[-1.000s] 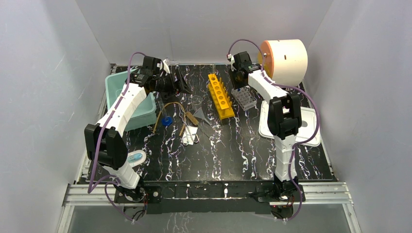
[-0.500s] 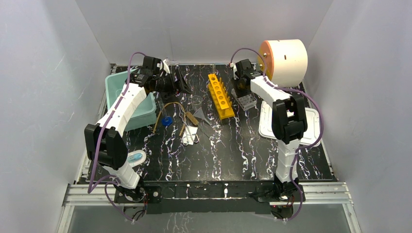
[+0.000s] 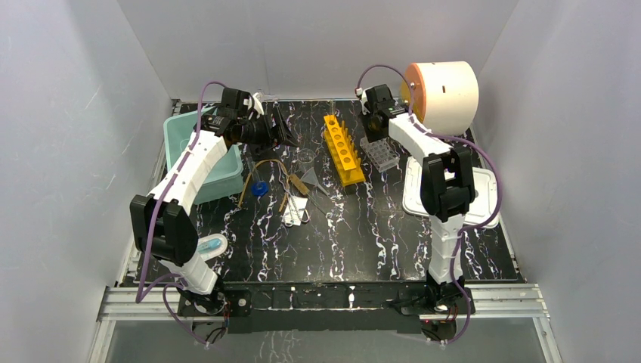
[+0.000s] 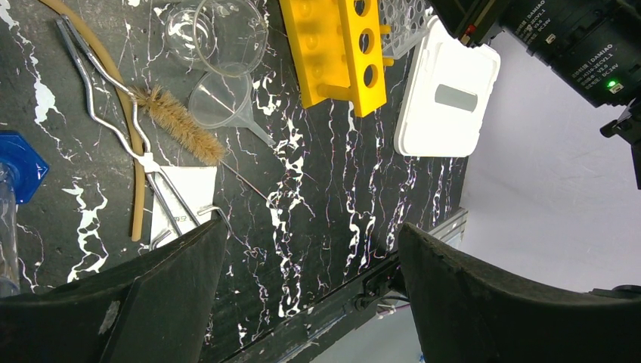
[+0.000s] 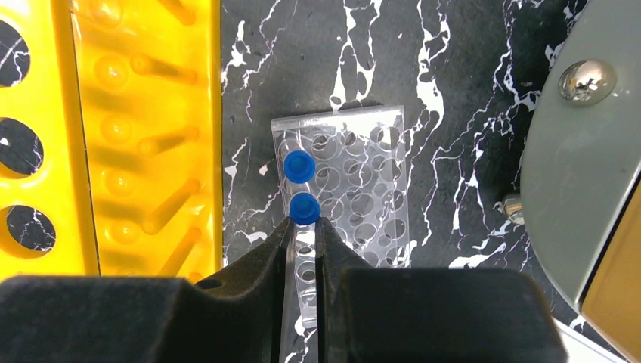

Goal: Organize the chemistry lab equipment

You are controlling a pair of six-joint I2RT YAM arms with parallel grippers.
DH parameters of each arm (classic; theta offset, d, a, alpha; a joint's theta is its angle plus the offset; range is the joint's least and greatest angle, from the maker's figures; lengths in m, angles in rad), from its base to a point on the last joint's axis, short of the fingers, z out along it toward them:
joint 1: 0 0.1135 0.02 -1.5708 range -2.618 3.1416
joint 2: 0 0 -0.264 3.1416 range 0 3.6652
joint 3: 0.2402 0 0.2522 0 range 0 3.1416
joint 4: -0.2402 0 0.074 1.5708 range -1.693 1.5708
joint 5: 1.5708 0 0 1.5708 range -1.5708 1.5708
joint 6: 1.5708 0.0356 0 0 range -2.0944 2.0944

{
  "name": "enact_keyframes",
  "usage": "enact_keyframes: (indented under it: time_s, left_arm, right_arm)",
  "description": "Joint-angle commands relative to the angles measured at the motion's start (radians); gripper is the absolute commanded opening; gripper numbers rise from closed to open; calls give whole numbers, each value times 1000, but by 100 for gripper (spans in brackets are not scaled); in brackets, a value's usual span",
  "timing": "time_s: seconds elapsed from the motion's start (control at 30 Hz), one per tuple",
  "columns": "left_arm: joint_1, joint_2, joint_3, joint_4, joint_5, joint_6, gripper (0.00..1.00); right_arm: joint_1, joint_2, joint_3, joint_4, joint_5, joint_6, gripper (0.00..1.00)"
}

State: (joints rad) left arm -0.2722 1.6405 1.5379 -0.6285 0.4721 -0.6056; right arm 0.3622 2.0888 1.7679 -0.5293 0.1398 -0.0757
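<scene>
Right gripper [image 5: 305, 225]: fingers nearly together at a blue cap [image 5: 305, 207], grip cannot be told | clear plastic tube rack [image 5: 355, 181]: far right, just beside yellow rack with round holes [image 5: 143, 113] | left gripper [image 4: 310, 227]: spread wide, far left

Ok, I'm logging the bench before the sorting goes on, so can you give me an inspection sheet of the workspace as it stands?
Surface: black marbled table, no spills seen.
Job's things: yellow rack and clear rack side by side, far side; one blue-capped tube in the clear rack, a second tube at its edge; beaker, funnel, brush, wire tongs, amber tube loose mid-table.
Clutter: teal bin left, white lid right, cream drum far right.
Grippers: left gripper open, empty; right gripper narrowed about the second tube, grip unclear.
Cables: purple cables loop along both arms.
Surroundings: plain white walls.
</scene>
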Motion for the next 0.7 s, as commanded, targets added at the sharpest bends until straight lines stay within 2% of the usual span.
enact_keyframes:
  time_s: [0.0,0.27,0.33,0.47,0.67]
  left_arm:
    - [-2,-48,3,3,26,0,83]
    - [-2,-47,17,-2,15,5,83]
    - [-2,-52,22,-6,11,13,83]
    - [-1,-71,37,-12,-5,24,83]
    - [-2,-104,60,-44,-67,60,85]
  right_arm:
    - [-2,22,61,34,6,-14,22]
    - [-3,-13,66,3,-6,25,24]
    - [-3,-57,62,-32,-30,79,27]
    - [-4,-230,-87,68,-130,157,37]
    - [5,-331,-117,-17,-193,209,48]
